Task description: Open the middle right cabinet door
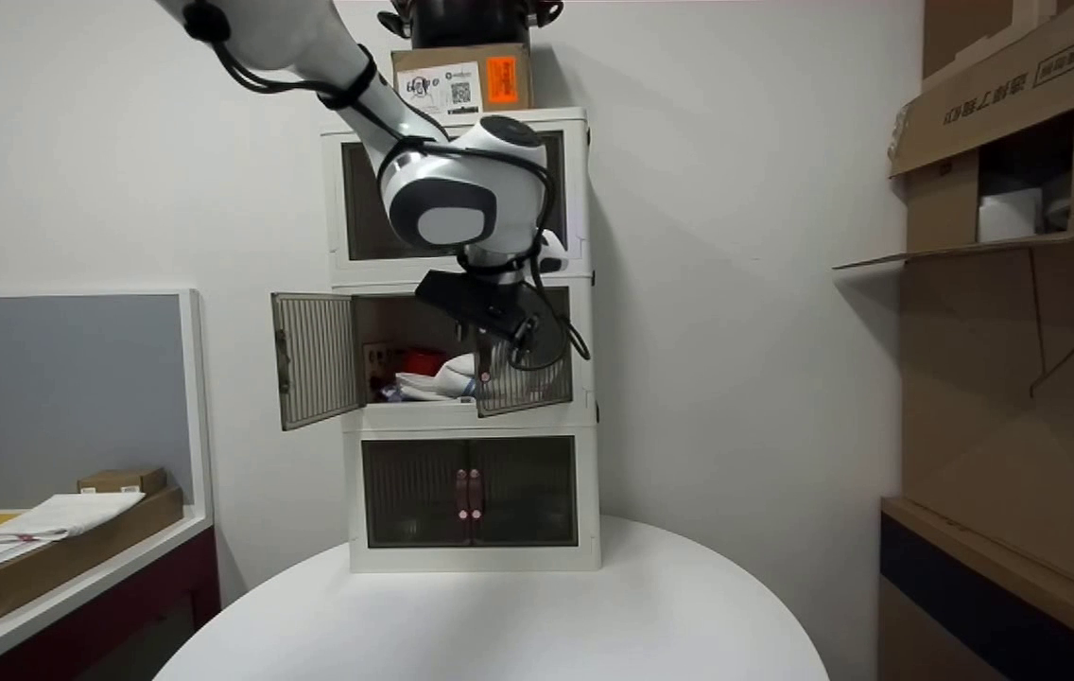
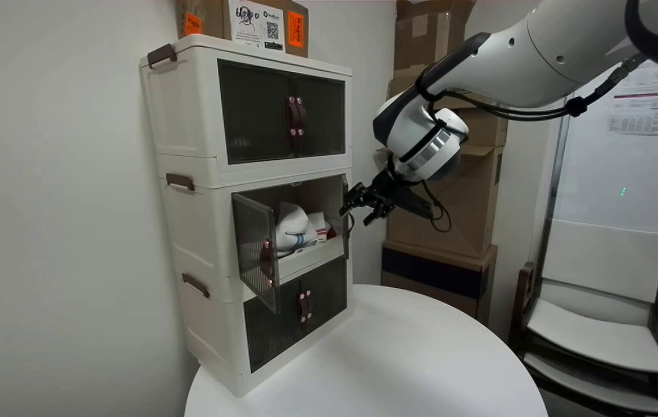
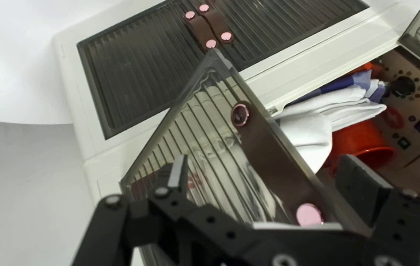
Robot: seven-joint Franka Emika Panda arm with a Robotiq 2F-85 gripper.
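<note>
The middle right cabinet door [image 1: 537, 383] is a dark, see-through ribbed panel hinged on its right edge. It stands partly open, its free edge swung out from the middle tier. In an exterior view it shows almost edge-on [image 2: 346, 246]. In the wrist view, which stands upside down, the door [image 3: 210, 147] fills the middle. Its brown strap handle [image 3: 269, 159] with pink studs lies along the free edge. My gripper [image 2: 357, 217] is open. In the wrist view its fingers [image 3: 263, 162] are on either side of the handle and free edge; contact cannot be told.
The twin left door [image 1: 315, 364] stands wide open, jutting out. A white cloth [image 3: 306, 136] and a red cup [image 3: 361, 144] are inside the middle tier. The lower doors [image 1: 471, 492] and upper doors [image 2: 282, 113] are shut. The cabinet stands on a round white table [image 2: 410, 359].
</note>
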